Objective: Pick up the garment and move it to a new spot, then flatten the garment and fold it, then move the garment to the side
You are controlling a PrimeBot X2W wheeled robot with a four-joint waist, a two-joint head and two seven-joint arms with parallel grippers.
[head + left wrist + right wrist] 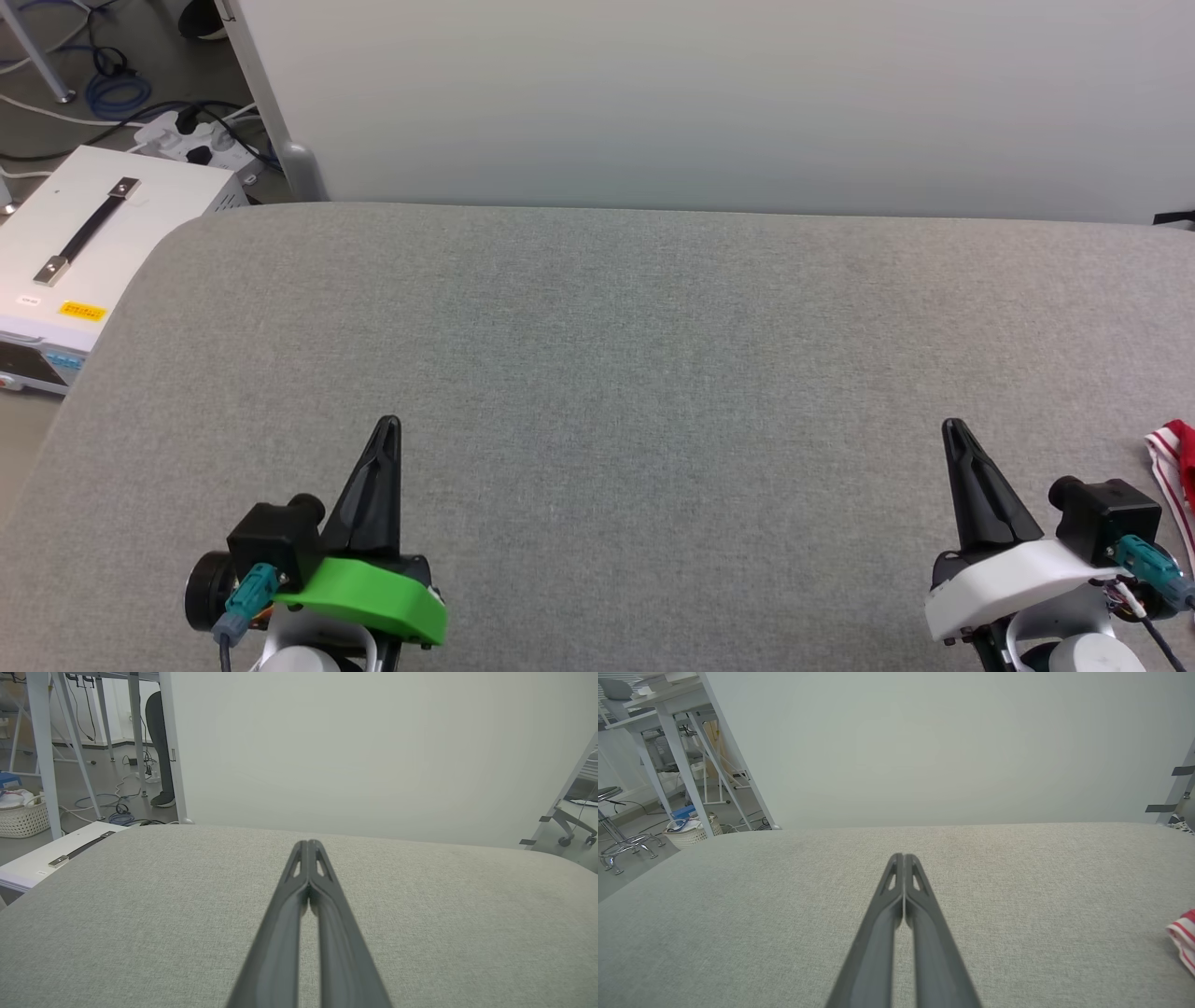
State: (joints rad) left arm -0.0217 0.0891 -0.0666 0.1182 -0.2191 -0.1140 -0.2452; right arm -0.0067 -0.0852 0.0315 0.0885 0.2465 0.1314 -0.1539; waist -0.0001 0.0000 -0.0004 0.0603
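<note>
At far right, garment edge, red with red-and-white stripes; both fingers pressed together, empty.

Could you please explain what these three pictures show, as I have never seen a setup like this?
You are looking at a two-armed robot at a grey padded table. One picture comes from a camera on its head, looking down; the other two come from cameras on its wrists, each looking along that arm's fingers. The left gripper and the right gripper are both shut and hold nothing. On the table, at the robot's far right, lies the edge of a red and white striped garment. A white case with a handle stands on the floor beside the table.
</note>
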